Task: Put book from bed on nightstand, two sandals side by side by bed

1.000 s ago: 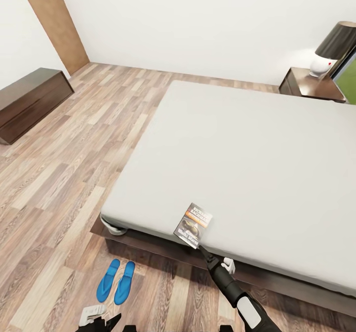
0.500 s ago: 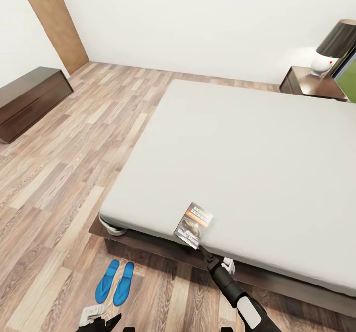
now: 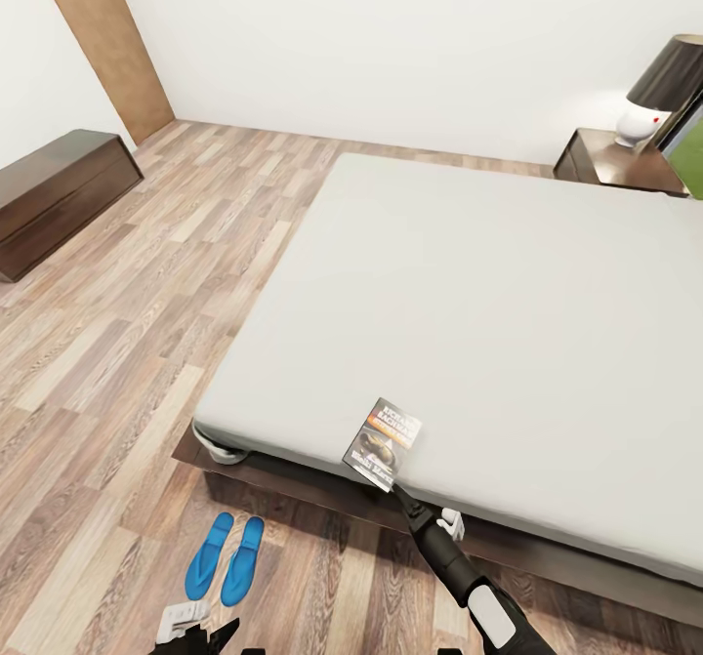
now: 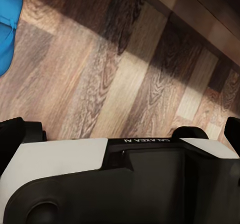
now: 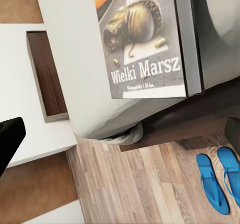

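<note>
Dark book [image 3: 383,443] on bed [image 3: 508,313] edge, long axis toward far-right | right gripper [image 3: 394,487] open, just short of it | left gripper [image 3: 195,626] unclear

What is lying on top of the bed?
On the bed lies only the book, at the near edge, partly overhanging it, with the right tool at its lower corner. The grey surface is otherwise bare. The far right part is cut off by the frame.
</note>
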Controlling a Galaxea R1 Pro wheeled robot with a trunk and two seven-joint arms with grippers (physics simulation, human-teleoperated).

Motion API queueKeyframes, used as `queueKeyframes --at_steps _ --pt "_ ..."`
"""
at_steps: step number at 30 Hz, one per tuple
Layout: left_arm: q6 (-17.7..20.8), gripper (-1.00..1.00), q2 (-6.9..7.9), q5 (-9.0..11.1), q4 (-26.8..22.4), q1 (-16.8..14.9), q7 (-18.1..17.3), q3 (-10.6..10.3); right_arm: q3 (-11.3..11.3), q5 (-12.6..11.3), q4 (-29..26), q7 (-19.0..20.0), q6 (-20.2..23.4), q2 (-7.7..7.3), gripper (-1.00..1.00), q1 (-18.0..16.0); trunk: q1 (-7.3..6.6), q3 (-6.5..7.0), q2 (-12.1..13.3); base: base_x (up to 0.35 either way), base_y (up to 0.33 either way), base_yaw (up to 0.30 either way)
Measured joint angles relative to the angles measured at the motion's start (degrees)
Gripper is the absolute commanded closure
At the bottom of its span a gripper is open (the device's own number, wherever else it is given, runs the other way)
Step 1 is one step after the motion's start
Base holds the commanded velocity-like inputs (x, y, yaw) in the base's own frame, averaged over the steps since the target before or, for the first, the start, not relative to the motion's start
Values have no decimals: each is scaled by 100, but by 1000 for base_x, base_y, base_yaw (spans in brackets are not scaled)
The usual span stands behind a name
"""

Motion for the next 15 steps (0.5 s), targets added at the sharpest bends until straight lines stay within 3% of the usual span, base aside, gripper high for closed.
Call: queueKeyframes --at_steps 4,9,11,12,15 --pt "16 -100 32 19 -17 0 -3 19 0 0 0 0 0 0 -100 0 88 -72 -161 0 0 0" --pt "199 -100 198 43 -248 -74 -53 33 0 0 0 0 0 0 -100 0 198 -161 -361 0 0 0" --pt "906 -100 255 17 -944 -187 -350 42 0 0 0 0 0 0 -100 0 242 -197 -441 0 0 0" --pt "1110 -100 263 11 -1097 -202 -463 40 0 0 0 0 0 0 -100 0 264 -215 -481 0 0 0" --pt "1858 -100 282 19 -1528 -249 -1245 54 0 0 0 0 0 0 -100 0 330 -269 -602 0 0 0"
